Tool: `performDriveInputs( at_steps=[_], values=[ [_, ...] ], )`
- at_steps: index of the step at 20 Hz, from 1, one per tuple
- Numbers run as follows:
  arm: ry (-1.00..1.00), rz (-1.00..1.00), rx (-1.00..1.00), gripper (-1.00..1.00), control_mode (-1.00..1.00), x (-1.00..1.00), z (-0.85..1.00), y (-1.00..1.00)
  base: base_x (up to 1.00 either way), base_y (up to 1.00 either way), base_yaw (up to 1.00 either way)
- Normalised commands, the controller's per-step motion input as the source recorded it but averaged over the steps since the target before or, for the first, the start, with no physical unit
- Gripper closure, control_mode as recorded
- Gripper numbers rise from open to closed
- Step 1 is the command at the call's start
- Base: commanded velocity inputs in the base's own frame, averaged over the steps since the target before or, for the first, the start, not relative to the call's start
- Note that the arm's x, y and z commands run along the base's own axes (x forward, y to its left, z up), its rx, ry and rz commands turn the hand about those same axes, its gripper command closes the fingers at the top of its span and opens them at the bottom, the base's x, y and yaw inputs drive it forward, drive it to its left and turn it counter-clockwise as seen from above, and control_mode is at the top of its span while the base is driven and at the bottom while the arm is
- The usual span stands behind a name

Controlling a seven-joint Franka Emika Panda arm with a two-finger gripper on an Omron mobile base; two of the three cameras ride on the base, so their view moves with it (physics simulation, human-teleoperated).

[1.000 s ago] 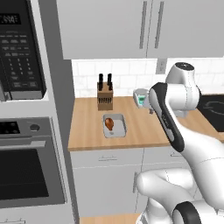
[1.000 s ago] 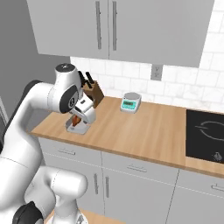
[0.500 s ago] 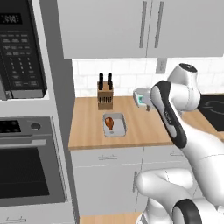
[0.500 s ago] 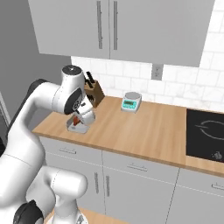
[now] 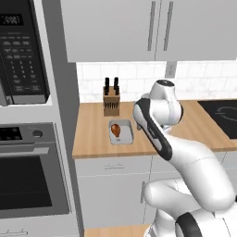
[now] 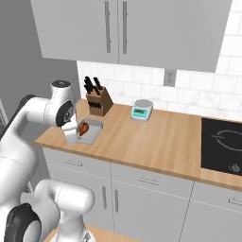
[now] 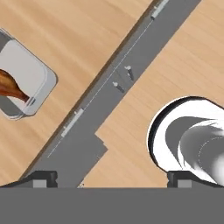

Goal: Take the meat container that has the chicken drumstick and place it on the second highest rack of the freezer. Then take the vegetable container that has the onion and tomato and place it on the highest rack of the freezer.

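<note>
The meat container (image 5: pixel 121 131) is a shallow grey tray on the wooden counter in front of the knife block, with the orange-brown chicken drumstick (image 5: pixel 115 130) lying in it. From the right base view, the tray (image 6: pixel 91 130) holds the drumstick (image 6: pixel 83 128), and my hand (image 6: pixel 70 133) hangs at its near-left corner over the counter's front edge. In the hand view my gripper (image 7: pixel 114 178) is open and empty, with the tray (image 7: pixel 26 78) and drumstick (image 7: pixel 9 86) off to the upper left. The freezer and the vegetable container with onion and tomato are out of view.
A knife block (image 5: pixel 111 100) stands behind the tray and a small kitchen scale (image 6: pixel 141 109) sits further right. A black cooktop (image 6: pixel 222 146) is at the counter's right end. The microwave (image 5: pixel 21 55) and wall oven (image 5: pixel 28 176) fill the left column. Wall cabinets (image 6: pixel 118 28) hang overhead.
My arm has swung left toward the tray and the hand has come down by its near corner. The jaws have stayed open and the tray has not moved.
</note>
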Motion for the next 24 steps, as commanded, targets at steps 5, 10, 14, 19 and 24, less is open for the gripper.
performDriveInputs(
  at_steps=[5,10,14,19,24],
  values=[
    [0.05,-0.03,0.3,-1.0,-1.0,0.01,-0.22,-0.21,0.0,0.0,0.0],
    [0.03,-0.03,0.19,-1.0,-1.0,0.4,-0.32,-0.1,0.0,0.0,0.0],
    [0.04,-0.07,0.03,-1.0,-1.0,0.58,-0.33,0.0,0.0,0.0,0.0],
    [0.05,-0.05,0.0,-1.0,-1.0,0.58,-0.1,0.05,0.0,0.0,0.0],
    [0.05,0.0,-0.01,-1.0,-1.0,0.44,-0.03,0.33,0.0,0.0,0.0]
  ],
)
